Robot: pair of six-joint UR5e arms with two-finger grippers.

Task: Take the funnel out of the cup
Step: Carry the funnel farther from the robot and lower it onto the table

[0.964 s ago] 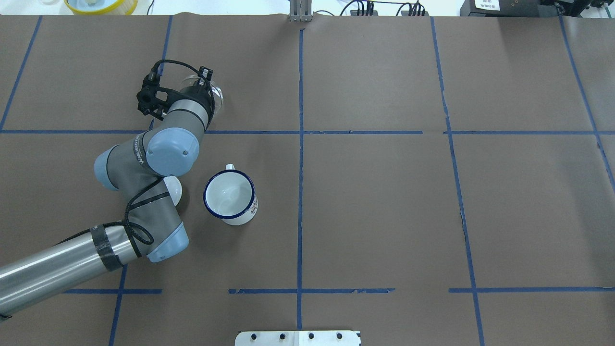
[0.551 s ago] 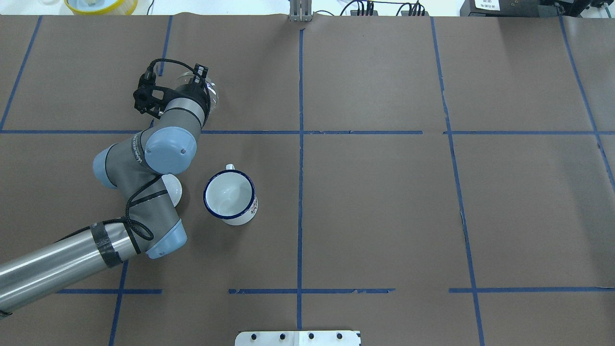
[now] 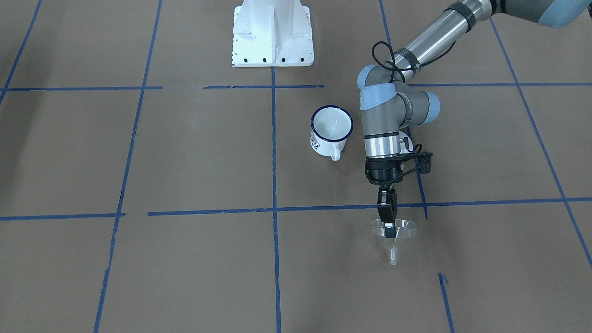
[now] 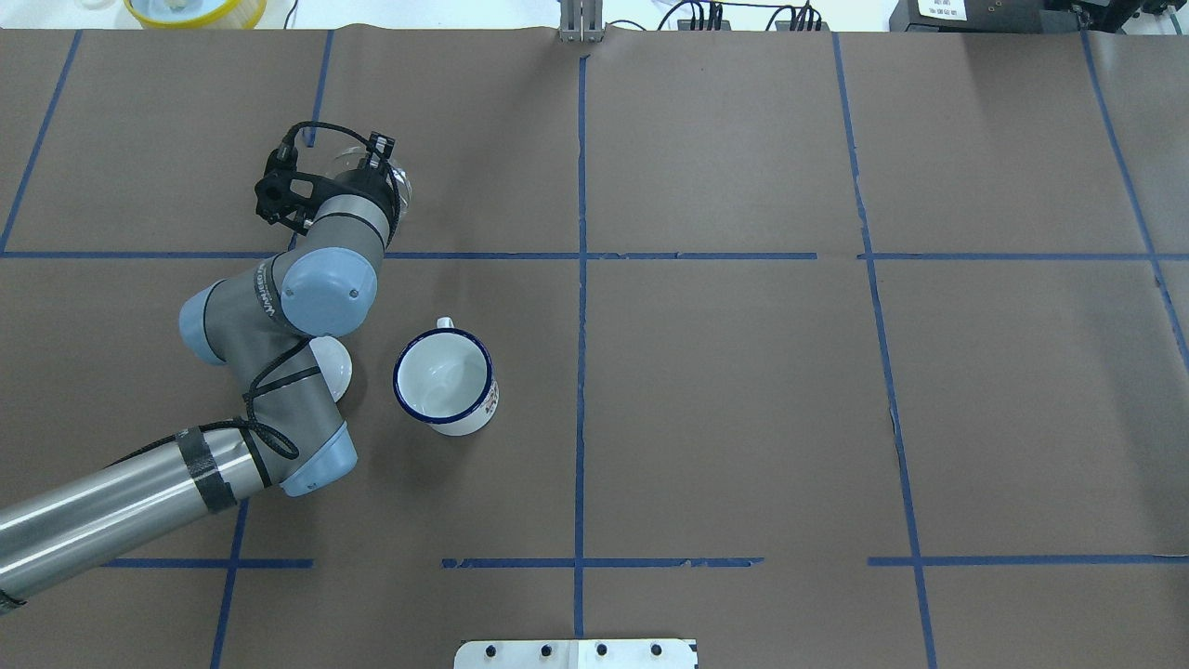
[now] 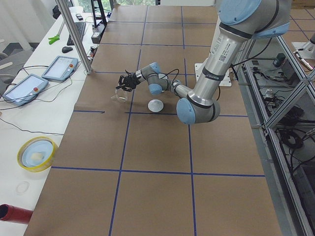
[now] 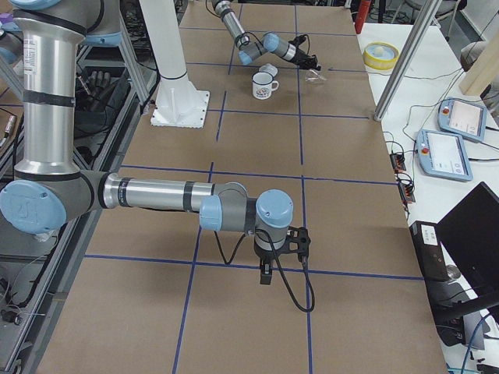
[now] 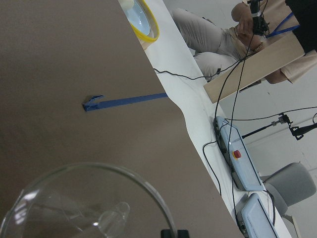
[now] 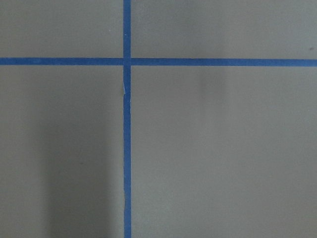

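Observation:
The clear funnel (image 3: 401, 230) hangs tilted from my left gripper (image 3: 388, 225), which is shut on its rim, spout pointing down and toward the far side, close to the brown paper. It is well apart from the cup (image 3: 331, 128), on the side away from the robot. The white mug with the blue rim (image 4: 444, 379) stands upright and empty, handle toward the far side. In the overhead view my wrist hides most of the funnel (image 4: 401, 178). The left wrist view shows the funnel's cone (image 7: 89, 203) from above. My right gripper (image 6: 266, 274) shows only in the right side view, low over the paper; I cannot tell its state.
A white round lid (image 4: 333, 364) lies next to the mug, partly under my left arm. A yellow bowl (image 4: 195, 9) sits beyond the far left edge. The white robot base (image 3: 272, 34) stands at the near edge. Blue tape lines cross the brown paper.
My left arm has carried the funnel a little further left and away from the mug. The mug and lid have not moved.

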